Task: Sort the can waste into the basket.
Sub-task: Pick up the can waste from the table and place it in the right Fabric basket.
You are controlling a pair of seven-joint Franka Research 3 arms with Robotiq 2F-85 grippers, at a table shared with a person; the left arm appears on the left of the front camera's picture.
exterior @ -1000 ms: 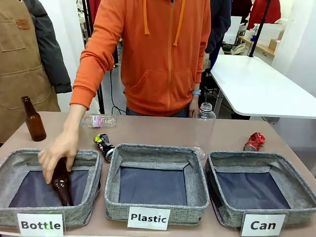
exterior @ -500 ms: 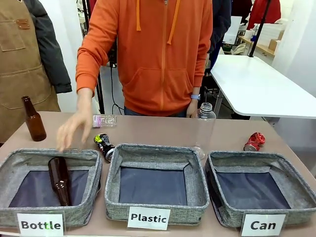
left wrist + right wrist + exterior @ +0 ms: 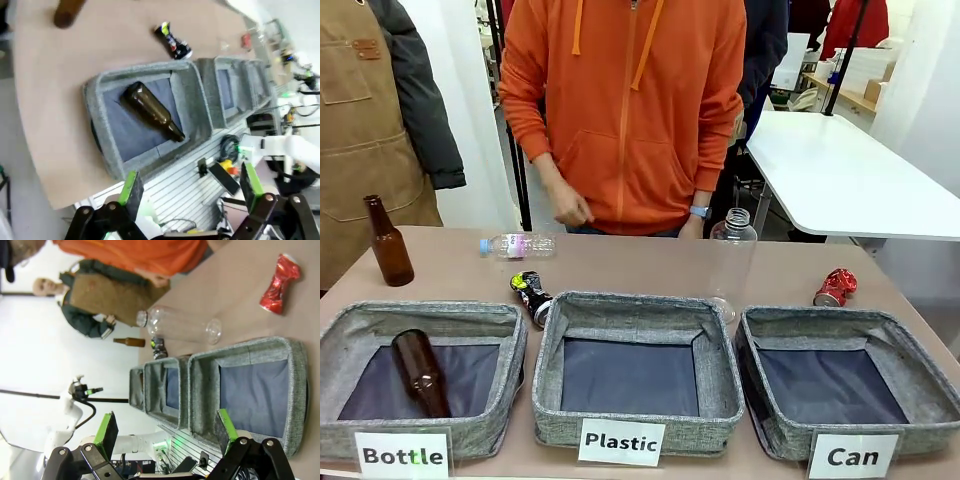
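- Left gripper (image 3: 190,180): jaws fully apart, nothing held; it hangs off the near side of the bench (image 3: 45,100), by the Bottle basket (image 3: 95,92)
- Right gripper (image 3: 165,425): jaws wide, empty; it hangs off the near edge by the Can basket (image 3: 297,390), which has nothing in it
- Can waste, none sorted yet: red can (image 3: 835,287) lies on the bench just beyond the Can basket's far rim; black can (image 3: 531,295) lies between the far corners of the Bottle basket and the Plastic basket (image 3: 635,303)
- Risk: black can sits tight against fabric walls, so a finger may snag a rim and drag a basket; dented sides may slip from the pads
- Risk: upright clear bottle (image 3: 732,262) stands between the cans; a crossing arm could topple it
- Room: open bench around the red can, right bench edge near; person's hand (image 3: 568,208) is back from the bench
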